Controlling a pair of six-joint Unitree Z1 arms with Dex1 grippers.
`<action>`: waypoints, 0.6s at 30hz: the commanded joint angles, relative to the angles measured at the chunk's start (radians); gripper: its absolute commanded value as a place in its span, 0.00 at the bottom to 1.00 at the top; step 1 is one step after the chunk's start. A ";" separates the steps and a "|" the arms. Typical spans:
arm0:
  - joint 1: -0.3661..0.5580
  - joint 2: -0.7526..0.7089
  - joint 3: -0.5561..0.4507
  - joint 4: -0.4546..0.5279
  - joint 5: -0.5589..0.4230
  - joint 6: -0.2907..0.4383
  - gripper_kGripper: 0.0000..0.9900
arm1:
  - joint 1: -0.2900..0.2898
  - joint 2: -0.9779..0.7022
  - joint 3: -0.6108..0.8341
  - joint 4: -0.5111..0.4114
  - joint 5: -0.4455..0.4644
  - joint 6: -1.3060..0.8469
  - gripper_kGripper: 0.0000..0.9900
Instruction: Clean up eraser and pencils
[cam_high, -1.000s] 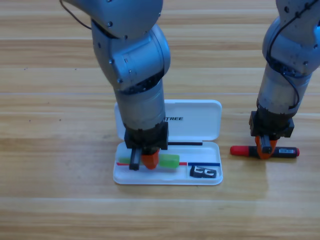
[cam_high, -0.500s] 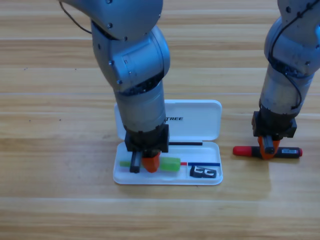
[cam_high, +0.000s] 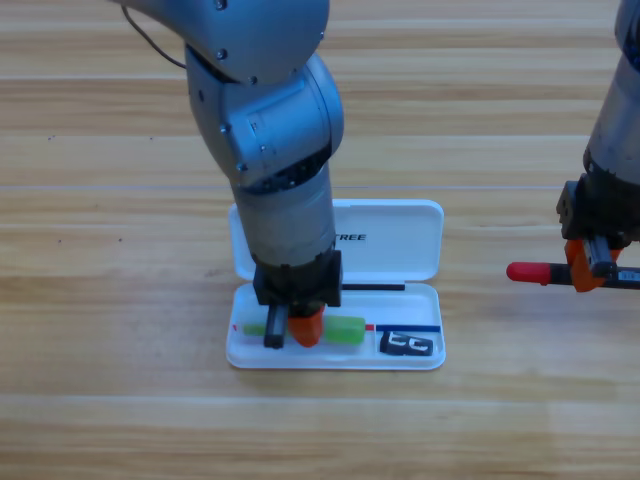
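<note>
Reading "TREE", white case (cam_high: 400, 245) lid

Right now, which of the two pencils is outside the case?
The black pen with the red cap, held at the right gripper over bare table. The green one lies in the white case under the left gripper.

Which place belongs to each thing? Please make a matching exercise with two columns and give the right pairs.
Things:
1. eraser
2. green pencil
3. black pen with red cap
4. white case

Places:
A. under the left gripper, in the tray
B. lying open on the table
C. at the right gripper, outside the case
D. right end of the tray

Pairs: 1-D, 2-A, 3-C, 4-B
</note>
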 joint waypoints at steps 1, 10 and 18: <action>-0.022 0.028 0.014 -0.008 -0.015 -0.013 0.00 | 0.015 -0.010 0.009 0.031 0.041 0.005 0.00; -0.022 0.027 0.013 -0.001 -0.020 -0.013 0.23 | 0.046 0.025 -0.023 0.036 0.046 0.024 0.00; -0.022 0.024 0.016 0.004 -0.018 -0.035 0.83 | 0.058 0.045 -0.044 0.037 0.050 0.033 0.00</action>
